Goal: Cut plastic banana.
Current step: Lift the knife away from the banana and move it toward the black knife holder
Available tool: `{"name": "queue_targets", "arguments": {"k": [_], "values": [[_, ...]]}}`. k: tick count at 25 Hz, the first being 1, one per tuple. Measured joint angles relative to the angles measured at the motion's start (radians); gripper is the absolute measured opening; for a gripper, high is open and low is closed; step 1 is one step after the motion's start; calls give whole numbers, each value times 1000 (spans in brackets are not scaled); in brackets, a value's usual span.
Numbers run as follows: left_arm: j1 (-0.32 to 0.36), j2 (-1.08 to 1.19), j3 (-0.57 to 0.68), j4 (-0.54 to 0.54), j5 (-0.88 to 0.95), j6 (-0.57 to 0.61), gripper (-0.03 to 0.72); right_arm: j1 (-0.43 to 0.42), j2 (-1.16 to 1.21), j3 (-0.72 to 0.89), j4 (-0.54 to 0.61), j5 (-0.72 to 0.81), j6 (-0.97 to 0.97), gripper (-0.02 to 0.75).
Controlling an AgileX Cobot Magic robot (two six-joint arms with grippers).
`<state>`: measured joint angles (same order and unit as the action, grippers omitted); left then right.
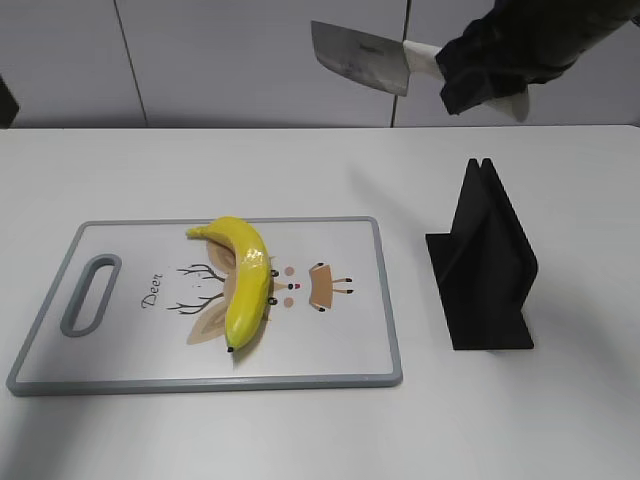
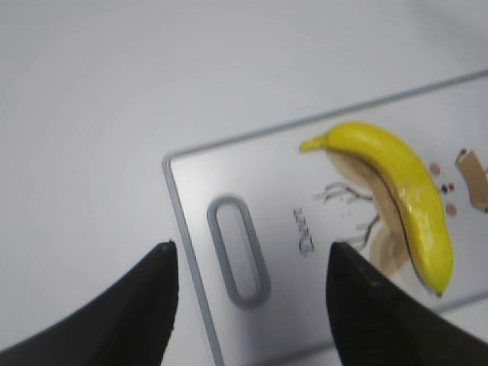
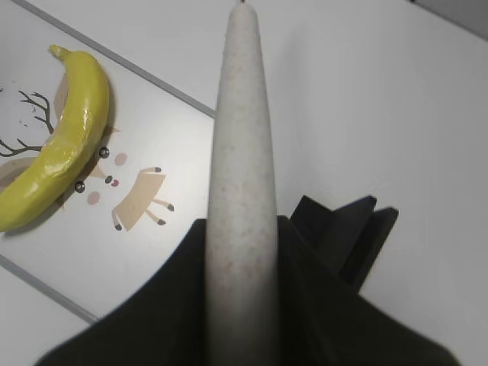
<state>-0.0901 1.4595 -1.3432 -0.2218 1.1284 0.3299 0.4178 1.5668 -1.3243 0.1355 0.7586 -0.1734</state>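
The plastic banana (image 1: 243, 278) lies whole on the grey-rimmed cutting board (image 1: 350, 350), over its deer drawing. It also shows in the left wrist view (image 2: 404, 194) and the right wrist view (image 3: 65, 141). My right gripper (image 1: 478, 78) is shut on a knife's pale handle (image 3: 242, 175) and holds the knife with its steel blade (image 1: 358, 55) high in the air, right of and behind the board. My left gripper (image 2: 252, 263) is open and empty, above the board's handle slot (image 2: 238, 252); only a dark bit of it shows at the left edge of the exterior view.
A black knife stand (image 1: 485, 265) sits on the white table right of the board, also in the right wrist view (image 3: 351, 229). A grey panelled wall runs behind the table.
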Motion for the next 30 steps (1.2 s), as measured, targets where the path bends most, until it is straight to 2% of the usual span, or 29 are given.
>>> {"name": "queue_targets", "arguments": {"k": [5,11,17,24,30], "values": [[19,-34,58,-1,79,-36,577,0,-76,52,-18,40,130,166],[19,-216,269,-7,72,-46,576,0,-262,313,-95,-95,366,166],[19,-509,499,5,-65,-47,576,0,-415,493,-241,-207,599,166],[19,-907,725,5,-208,-47,565,0,-432,569,-270,-228,652,166],[19,-1204,818,5,-224,-47,561,0,-432,581,-285,-228,656,166]]}}
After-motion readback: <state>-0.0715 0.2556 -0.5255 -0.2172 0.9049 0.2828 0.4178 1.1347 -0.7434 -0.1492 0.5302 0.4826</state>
